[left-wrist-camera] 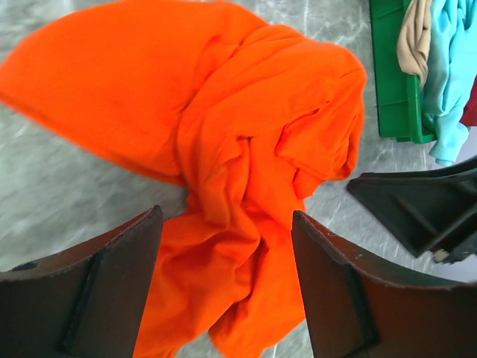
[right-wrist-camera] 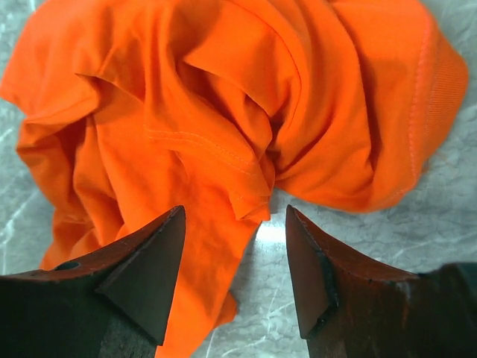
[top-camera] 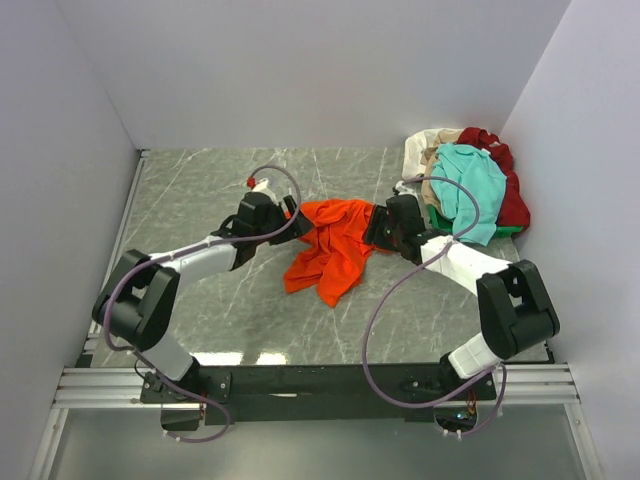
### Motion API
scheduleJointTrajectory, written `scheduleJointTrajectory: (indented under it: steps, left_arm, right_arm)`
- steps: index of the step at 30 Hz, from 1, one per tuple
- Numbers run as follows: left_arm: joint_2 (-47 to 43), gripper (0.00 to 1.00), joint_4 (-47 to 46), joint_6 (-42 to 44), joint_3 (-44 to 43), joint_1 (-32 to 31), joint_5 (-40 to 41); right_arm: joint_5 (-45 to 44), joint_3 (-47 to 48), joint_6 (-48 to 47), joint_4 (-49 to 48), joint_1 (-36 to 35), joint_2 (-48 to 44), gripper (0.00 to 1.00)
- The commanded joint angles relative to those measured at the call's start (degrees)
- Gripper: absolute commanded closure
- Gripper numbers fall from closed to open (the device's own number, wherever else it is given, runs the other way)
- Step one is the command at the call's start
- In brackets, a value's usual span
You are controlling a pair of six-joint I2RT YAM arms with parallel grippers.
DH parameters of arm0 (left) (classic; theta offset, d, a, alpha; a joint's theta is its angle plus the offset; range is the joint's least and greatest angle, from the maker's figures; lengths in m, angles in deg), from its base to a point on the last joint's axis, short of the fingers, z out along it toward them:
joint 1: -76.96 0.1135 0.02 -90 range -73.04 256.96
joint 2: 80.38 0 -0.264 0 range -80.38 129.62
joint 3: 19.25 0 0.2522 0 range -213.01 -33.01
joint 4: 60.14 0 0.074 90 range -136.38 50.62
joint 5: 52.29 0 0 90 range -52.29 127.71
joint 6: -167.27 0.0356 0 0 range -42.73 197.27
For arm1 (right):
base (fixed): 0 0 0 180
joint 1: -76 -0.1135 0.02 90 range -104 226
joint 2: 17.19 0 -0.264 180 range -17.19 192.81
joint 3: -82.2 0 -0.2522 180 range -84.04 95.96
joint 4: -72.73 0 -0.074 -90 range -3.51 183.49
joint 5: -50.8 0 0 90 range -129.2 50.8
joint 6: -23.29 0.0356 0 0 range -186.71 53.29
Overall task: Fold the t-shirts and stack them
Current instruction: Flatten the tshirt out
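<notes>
As it lies crumpled, orange t-shirt (top-camera: pixel 330 250) is flanked by left gripper (left-wrist-camera: pixel 227 224), right gripper (right-wrist-camera: pixel 235 220) — both jaws parted wide, nothing gripped.

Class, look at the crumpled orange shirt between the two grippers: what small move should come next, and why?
Probably lower both grippers and close each on an edge of the orange t-shirt. It lies bunched in a heap, not spread flat, and the left gripper and right gripper stand open at opposite sides of it, gripping nothing.

Orange t-shirt (top-camera: pixel 330 250) crumpled mid-table; others (top-camera: pixel 470 185) heaped far-right
</notes>
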Motion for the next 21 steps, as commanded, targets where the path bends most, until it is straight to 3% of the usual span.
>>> scheduleJointTrajectory:
  steps: [1, 13, 21]
  left_arm:
    - [2.6, 0.25, -2.0, 0.7, -4.4, -1.1, -0.8]
    - [9.9, 0.27, 3.0, 2.6, -9.6, -2.5, 3.2]
    - [13.3, 0.48, 2.4, 2.7, -11.6, -2.8, 1.0]
  right_arm:
    - [0.3, 2.6, -0.8, -2.0, 0.3, 1.8, 0.37]
    - [0.2, 5.3, -1.4, -2.1, 0.3, 7.7, 0.39]
    - [0.3, 6.4, -2.0, -2.1, 0.6, 10.0, 0.46]
